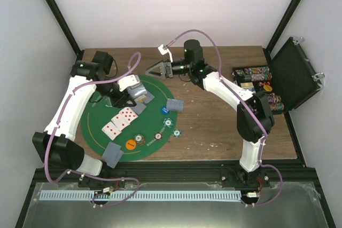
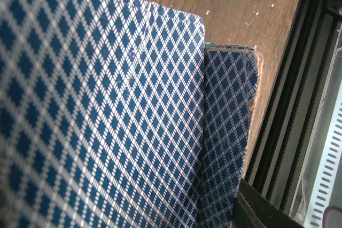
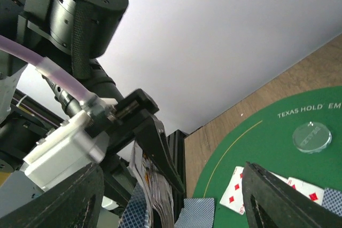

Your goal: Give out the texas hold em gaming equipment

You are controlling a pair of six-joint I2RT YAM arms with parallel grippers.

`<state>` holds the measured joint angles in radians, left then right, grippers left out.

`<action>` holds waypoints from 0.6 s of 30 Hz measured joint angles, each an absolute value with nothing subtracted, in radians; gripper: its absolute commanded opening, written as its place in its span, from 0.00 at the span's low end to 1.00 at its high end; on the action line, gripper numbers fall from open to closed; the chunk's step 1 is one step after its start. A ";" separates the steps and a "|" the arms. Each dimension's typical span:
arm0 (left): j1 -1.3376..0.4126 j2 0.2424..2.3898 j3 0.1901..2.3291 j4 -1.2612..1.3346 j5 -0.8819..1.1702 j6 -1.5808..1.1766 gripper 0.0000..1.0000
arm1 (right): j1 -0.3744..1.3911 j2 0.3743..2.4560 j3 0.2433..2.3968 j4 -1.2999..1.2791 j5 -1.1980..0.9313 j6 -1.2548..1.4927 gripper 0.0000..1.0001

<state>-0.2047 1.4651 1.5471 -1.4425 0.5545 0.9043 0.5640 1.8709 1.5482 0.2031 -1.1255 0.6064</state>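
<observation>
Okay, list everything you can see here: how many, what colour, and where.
mat: one, green, round, left of centre.
face-up cards: a short row, white with red pips, on the mat.
face-down cards: at least two lots, blue-backed, at the mat's right and near edges.
deck: one, blue-backed, between the left fingers.
chips: about six, orange, red-white, teal, blue, on the mat's near right part.
disc: one, clear, on the mat by its lettering.
case: one, black, open, far right, more chips inside.
left fingers: black, shut on the deck.
right fingers: black, open, near the mat's far edge.
</observation>
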 measured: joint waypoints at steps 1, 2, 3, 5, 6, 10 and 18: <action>-0.205 1.465 1.550 -1.443 0.555 0.904 0.42 | 0.564 1.871 1.541 0.211 -1.127 0.613 0.72; -0.206 1.465 1.552 -1.443 0.555 0.904 0.42 | 0.565 1.871 1.535 0.212 -1.130 0.617 0.72; -0.208 1.465 1.553 -1.443 0.556 0.904 0.42 | 0.568 1.871 1.530 0.212 -1.134 0.620 0.72; -0.210 1.465 1.556 -1.443 0.556 0.904 0.42 | 0.574 1.871 1.522 0.213 -1.144 0.622 0.72; -0.210 1.466 1.557 -1.443 0.558 0.902 0.42 | 0.576 1.871 1.520 0.213 -1.149 0.621 0.72; -0.212 1.471 1.559 -1.442 0.559 0.900 0.42 | 0.600 1.871 1.499 0.210 -1.172 0.610 0.72; -0.212 1.483 1.559 -1.439 0.558 0.896 0.42 | 0.667 1.909 1.535 0.150 -1.181 0.551 0.57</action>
